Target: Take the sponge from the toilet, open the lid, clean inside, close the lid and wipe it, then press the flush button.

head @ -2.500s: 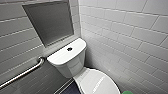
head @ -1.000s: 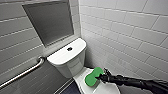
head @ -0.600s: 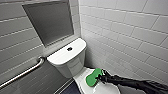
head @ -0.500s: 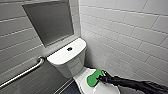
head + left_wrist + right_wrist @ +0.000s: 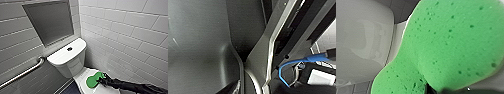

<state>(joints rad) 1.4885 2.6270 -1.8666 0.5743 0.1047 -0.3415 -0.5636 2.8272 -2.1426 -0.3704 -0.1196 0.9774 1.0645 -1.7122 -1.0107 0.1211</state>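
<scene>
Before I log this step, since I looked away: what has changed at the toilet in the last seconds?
The right hand came in from the right carrying the sponge and brought it onto the lid; it has barely shifted there since. The toilet, flush button and grab bar stayed put.

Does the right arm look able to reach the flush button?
Probably yes: the right gripper holds the sponge at the toilet lid, and nothing stands between it and the flush button.

Bright green porous sponge [image 5: 93, 80], rounded lobes, flat on the lid of the glossy white toilet [image 5: 66, 60], dark round flush button [image 5: 69, 49] centred on the boxy tank top
</scene>
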